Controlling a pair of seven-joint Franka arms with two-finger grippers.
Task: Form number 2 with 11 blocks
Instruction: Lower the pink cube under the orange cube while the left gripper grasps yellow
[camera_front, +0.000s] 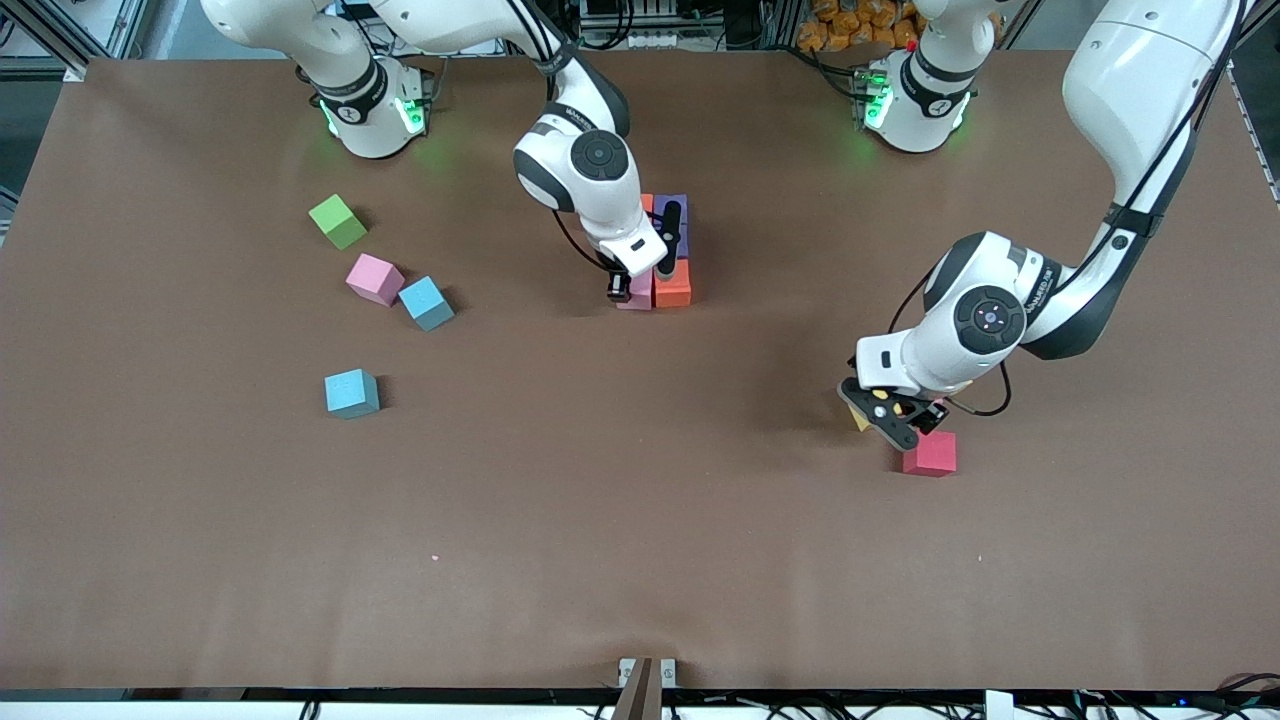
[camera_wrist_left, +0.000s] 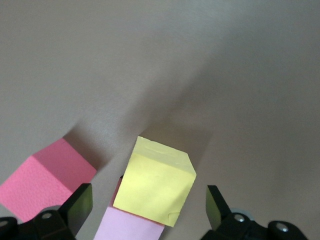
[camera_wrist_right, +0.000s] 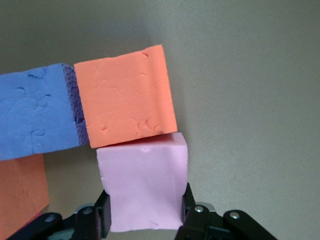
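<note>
Right tool (camera_wrist_right: 145, 220) gripping pink cube (camera_wrist_right: 144, 185)

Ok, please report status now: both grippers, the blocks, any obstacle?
Right gripper shut on pink block, at the cluster beside orange block. Left gripper open around yellow block. No obstacle seen.

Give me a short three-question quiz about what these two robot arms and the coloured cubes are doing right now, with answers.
1. True or false: the left gripper is shut on the yellow cube.
2. Which cube is the right gripper clamping? A pink cube, B green cube, C red cube.
3. Fill in: the pink cube touches the ____ cube of the group.

Key: 1 false, its fingers stand open either side of the cube; 2 A; 3 orange.
</note>
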